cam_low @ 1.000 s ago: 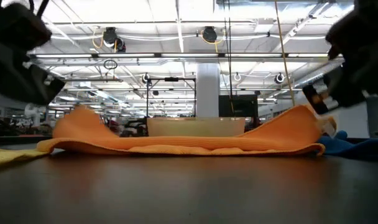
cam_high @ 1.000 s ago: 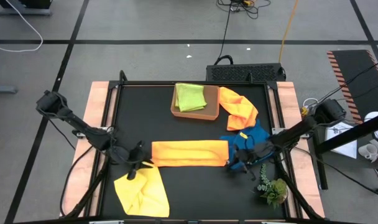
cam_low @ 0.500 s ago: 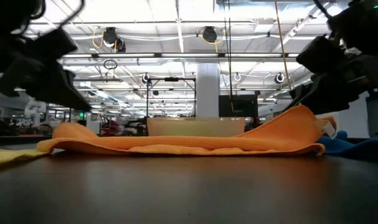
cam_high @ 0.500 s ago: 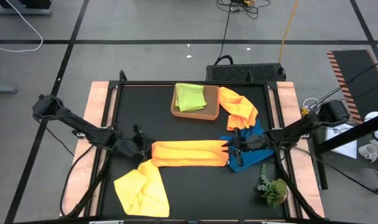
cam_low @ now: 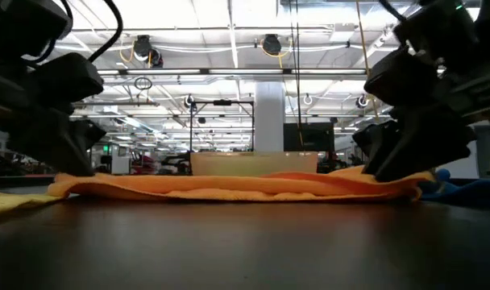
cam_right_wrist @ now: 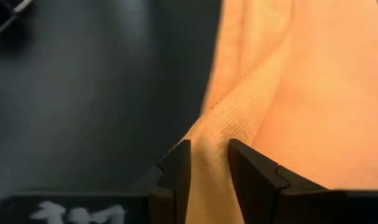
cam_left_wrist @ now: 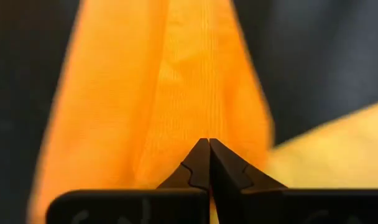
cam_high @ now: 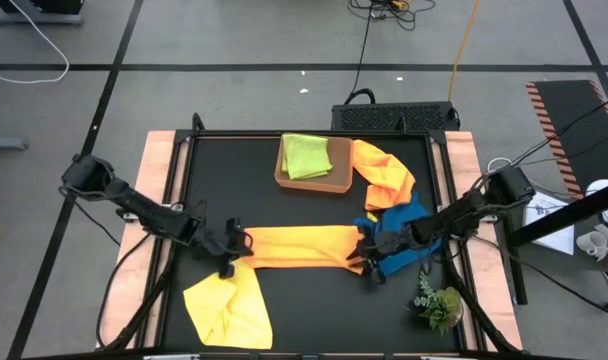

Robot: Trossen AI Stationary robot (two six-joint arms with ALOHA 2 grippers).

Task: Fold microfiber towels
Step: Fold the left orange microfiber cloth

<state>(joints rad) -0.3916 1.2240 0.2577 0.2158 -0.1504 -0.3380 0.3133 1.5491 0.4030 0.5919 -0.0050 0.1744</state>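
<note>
Within the last second the left gripper (cam_high: 236, 243) closed at one end of the long folded orange microfiber towel (cam_high: 299, 246), while the right gripper (cam_high: 367, 250) came down part open around its opposite end, readying another fold.

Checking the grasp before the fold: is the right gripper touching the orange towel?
Touching. The right wrist view shows the right gripper with a ridge of the orange towel between its part-open fingers.

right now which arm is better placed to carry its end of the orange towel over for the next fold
Either could, but the right looks slightly better placed. The right gripper is visibly part open around a thick ridge of the orange towel. The left gripper is shut at the opposite end, and no cloth shows between its fingertips.
</note>
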